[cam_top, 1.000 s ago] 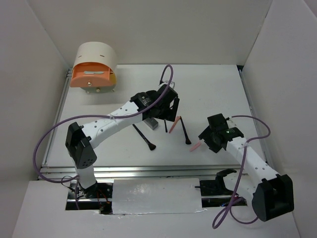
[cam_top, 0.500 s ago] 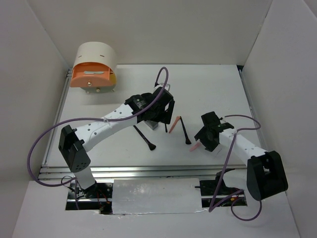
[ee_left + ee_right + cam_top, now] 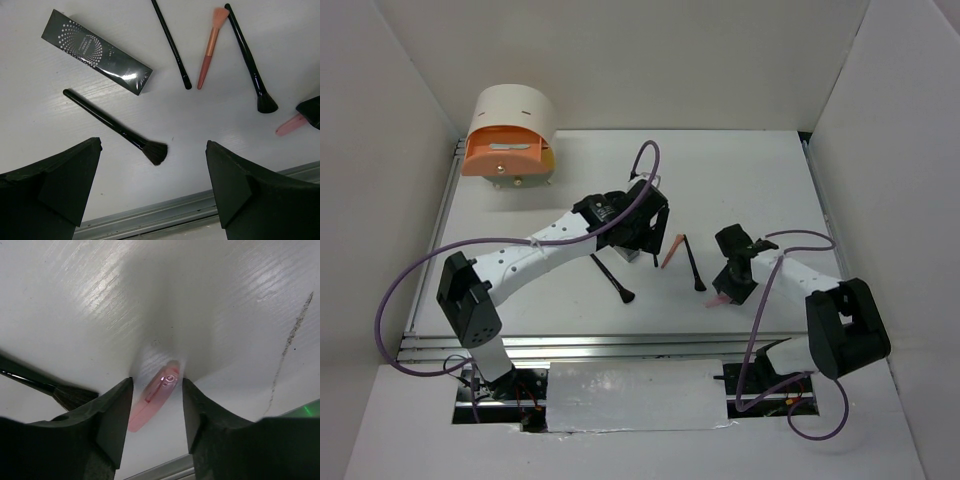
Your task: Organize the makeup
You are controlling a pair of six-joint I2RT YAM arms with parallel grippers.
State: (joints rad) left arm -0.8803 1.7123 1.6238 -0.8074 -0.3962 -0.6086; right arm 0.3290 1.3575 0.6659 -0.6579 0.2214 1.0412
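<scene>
One pink stick (image 3: 150, 407), flat on the table (image 3: 225, 290), between spread fingers of my right gripper (image 3: 156, 383), unpinched | my left gripper (image 3: 153, 145) spread near the grey case (image 3: 95, 50) | squeeze centred, low, then lift.

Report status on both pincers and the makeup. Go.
Left pincer open, empty, over grey case and black brush. Right pincer open, straddling pink stick flat on table. Another brush head close beside its finger.

Thin black stick (image 3: 172, 47): upper end cut off at view's edge.
</scene>
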